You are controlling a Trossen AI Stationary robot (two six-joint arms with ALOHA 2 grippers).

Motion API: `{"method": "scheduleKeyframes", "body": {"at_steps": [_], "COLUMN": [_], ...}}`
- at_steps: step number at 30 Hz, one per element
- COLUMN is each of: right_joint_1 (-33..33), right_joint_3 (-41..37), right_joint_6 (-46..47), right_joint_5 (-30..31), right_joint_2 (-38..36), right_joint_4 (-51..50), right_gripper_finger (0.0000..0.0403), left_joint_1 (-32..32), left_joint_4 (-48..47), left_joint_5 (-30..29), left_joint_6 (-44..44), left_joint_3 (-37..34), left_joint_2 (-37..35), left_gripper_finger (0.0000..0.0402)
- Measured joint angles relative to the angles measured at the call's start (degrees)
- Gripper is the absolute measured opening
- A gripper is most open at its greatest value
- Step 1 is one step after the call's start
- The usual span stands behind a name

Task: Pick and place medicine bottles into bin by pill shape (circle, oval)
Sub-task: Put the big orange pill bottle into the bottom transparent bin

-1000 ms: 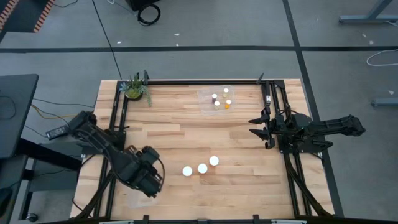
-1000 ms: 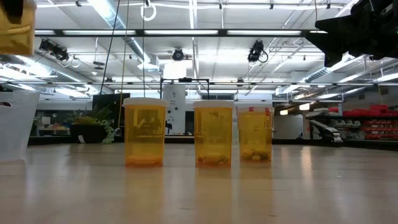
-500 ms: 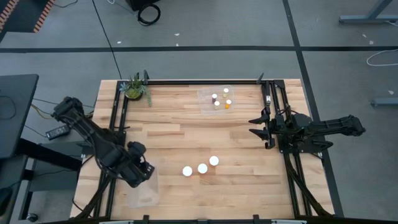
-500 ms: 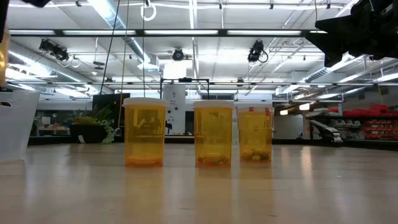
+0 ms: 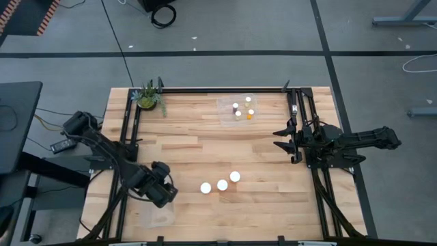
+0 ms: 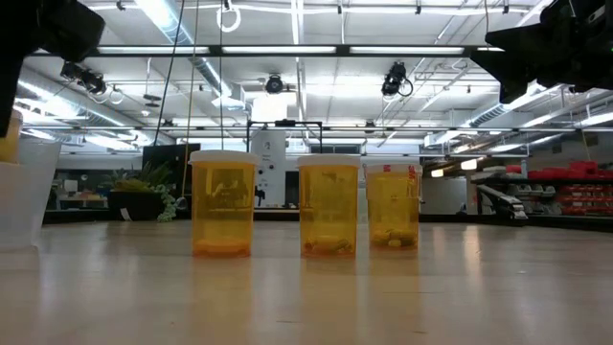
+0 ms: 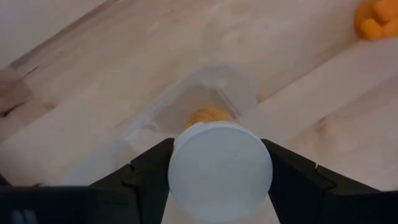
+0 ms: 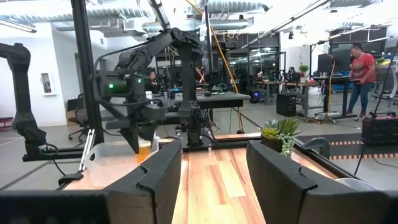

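Left gripper (image 7: 217,180) is clamped on a wide white-capped bottle (image 7: 219,171) right above the clear bin (image 7: 205,99). I'd go lower and centre it before releasing. Right gripper (image 8: 213,163) waits, fingers apart.

Overhead looks down – low view level; both show bottles (image 5: 221,184).

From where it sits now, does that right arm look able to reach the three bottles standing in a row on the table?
Probably yes. The right gripper waits open and empty by the table's right side, and only bare wood lies between it and the three bottles. The left gripper, holding another bottle, is off to the other side.
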Motion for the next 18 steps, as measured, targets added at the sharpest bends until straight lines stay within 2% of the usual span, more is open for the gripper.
{"method": "scheduleKeyframes", "body": {"at_steps": [6,9,18], "right_joint_1": [0.01,0.0,-0.01], "right_joint_3": [0.0,0.0,0.0], "right_joint_6": [0.0,0.0,0.0], "right_joint_5": [0.0,0.0,0.02], "right_joint_2": [0.0,0.0,0.0], "right_joint_4": [0.0,0.0,0.0], "right_gripper_finger": [0.0188,0.0188,0.0188], "left_joint_1": [2.23,2.43,2.41], "left_joint_4": [2.15,2.06,1.84], "left_joint_5": [1.97,2.65,5.94], "left_joint_6": [6.47,6.85,7.15], "left_joint_3": [0.02,0.02,0.12], "left_joint_2": [3.53,4.08,4.21], "left_gripper_finger": [0.0229,0.0228,0.0295]}}
